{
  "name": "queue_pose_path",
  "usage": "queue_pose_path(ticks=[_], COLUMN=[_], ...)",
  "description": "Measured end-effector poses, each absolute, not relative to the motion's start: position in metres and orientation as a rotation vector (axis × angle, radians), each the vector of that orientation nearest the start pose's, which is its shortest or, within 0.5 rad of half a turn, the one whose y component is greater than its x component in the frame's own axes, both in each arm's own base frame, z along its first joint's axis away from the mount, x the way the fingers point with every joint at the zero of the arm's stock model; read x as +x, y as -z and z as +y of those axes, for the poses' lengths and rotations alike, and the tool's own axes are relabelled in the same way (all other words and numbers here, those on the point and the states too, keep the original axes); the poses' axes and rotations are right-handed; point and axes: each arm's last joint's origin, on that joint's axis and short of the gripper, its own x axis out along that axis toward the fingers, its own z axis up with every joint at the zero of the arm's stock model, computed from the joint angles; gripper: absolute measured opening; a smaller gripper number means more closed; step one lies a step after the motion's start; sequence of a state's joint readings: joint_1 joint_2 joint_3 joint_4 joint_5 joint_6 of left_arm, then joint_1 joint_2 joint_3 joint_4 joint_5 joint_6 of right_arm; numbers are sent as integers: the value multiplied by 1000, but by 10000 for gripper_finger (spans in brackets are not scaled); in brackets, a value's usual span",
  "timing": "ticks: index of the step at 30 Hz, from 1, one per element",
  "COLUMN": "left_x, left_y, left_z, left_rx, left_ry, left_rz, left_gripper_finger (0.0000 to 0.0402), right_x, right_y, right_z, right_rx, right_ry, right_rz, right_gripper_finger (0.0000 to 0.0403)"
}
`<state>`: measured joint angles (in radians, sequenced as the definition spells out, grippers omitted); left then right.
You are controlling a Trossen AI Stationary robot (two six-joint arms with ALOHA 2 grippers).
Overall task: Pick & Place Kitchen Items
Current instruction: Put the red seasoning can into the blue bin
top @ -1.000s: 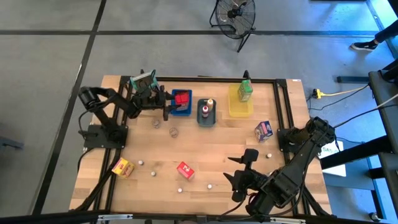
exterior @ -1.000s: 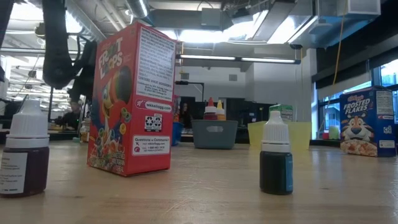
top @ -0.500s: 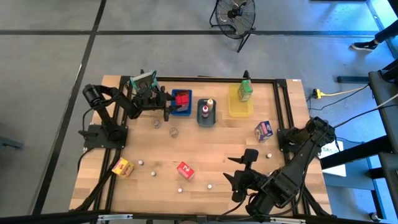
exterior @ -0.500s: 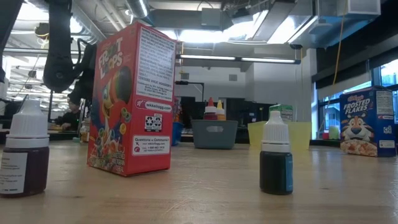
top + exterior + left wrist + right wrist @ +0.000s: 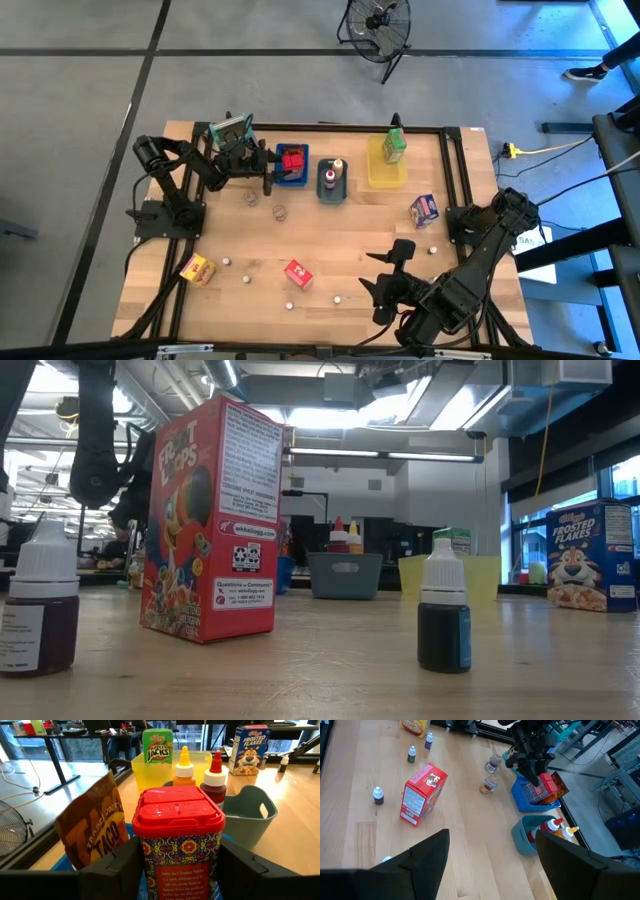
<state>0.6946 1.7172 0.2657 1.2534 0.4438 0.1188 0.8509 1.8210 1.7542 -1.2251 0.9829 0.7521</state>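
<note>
Placing step: left gripper (image 5: 177, 870) holds red-lidded jar (image 5: 179, 840) over blue tray (image 5: 291, 180) (right gripper (image 5: 490, 865) wide); we release next.

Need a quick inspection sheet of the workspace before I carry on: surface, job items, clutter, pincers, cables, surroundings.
Surface: wooden table, dry.
Job's things: red-lidded paprika jar and taco packet at the blue tray; sauce bottles in the grey tray; Apple Jacks carton in the yellow tray; Froot Loops carton and dropper bottles loose.
Clutter: nothing seen.
Pincers: left pincer around the jar; right pincer open, waiting near the front edge.
Cables: yellow cord off-table.
Surroundings: floor fan.
</note>
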Motion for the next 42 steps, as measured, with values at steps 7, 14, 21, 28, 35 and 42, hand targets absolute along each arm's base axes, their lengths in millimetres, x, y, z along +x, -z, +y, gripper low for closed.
queue_pose_path(ticks=[7, 14, 21, 28, 35, 42], left_x=[192, 191, 191, 191, 191, 191], left_y=[-110, -105, -105, -105, -105, -105], left_z=[144, 143, 143, 143, 143, 143], left_rx=[17, 22, 19, 17, 15, 5], left_ry=[-238, -232, -233, -235, -236, -238], left_rz=[187, 229, 230, 231, 231, 232], left_gripper_finger=[208, 209, 209, 210, 212, 212], right_x=[253, 253, 253, 253, 253, 254], right_y=[-322, -322, -322, -322, -322, -322], right_z=[252, 252, 252, 252, 252, 252], right_rx=[-312, -312, -312, -312, -312, -312], right_ry=[377, 377, 378, 377, 378, 378], right_rz=[661, 661, 661, 661, 661, 661], right_gripper_finger=[296, 296, 296, 296, 296, 296])
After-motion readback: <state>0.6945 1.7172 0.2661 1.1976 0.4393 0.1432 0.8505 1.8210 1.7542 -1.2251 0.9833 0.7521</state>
